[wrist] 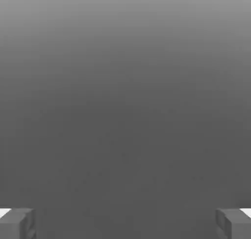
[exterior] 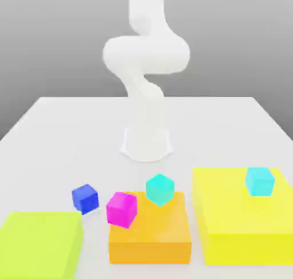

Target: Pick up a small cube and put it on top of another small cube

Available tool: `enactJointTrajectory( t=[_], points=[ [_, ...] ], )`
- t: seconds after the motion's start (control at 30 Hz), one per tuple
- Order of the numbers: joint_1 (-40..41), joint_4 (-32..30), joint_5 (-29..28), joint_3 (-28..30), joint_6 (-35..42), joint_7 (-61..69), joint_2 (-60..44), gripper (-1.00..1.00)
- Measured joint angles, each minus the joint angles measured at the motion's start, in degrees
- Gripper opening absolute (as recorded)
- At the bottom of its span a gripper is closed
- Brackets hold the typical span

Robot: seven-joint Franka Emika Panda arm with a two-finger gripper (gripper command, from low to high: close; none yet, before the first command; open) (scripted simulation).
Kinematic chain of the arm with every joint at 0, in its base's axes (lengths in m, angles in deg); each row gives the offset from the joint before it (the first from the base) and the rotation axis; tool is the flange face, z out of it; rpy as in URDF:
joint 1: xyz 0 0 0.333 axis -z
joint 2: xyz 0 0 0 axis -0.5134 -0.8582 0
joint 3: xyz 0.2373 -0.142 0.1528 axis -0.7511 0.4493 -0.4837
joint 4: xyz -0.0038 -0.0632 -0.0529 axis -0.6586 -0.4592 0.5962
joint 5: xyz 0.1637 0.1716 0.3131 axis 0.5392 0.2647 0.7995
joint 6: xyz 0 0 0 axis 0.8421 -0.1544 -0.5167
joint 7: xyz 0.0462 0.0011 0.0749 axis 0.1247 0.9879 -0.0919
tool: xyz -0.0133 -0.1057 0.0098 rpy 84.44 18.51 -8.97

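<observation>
The claw [wrist: 125, 224] stands wide open, holding nothing, while the small solid magenta cube [exterior: 122, 209] and turquoise cube [exterior: 160, 189], both turned askew with no long axis, overlap the flat orange block [exterior: 157, 232] in the exterior view.

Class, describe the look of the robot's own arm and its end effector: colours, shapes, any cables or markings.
The arm is plain white, with smooth, rounded segments and a base that flares slightly at the foot. No cables or markings can be made out on it. The end effector has two blocky grey fingers, with white patches beside them.
</observation>
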Motion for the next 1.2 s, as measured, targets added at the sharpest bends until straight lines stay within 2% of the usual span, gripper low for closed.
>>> enactJointTrajectory(
  t=[0.4,0.57,0.67,0.83,0.87,1.07,1.2],
  points=[
    [13.5,-21.6,-2.6,3.3,-18.0,-12.1,-21.2,0.0],
    [19.0,-31.6,-2.6,6.3,-27.6,-17.1,-33.1,0.0],
    [20.7,-33.2,1.2,6.5,-35.2,-15.9,-43.0,0.0],
    [26.0,-31.8,4.5,0.5,-44.1,-13.7,-53.9,0.0],
    [26.6,-31.5,4.5,-0.1,-45.4,-13.7,-55.5,-1.0],
    [26.9,-31.3,4.1,-0.4,-46.1,-13.9,-56.3,-1.0],
    [25.6,-32.4,2.9,1.3,-41.4,-14.9,-50.7,-1.0]
  ],
)
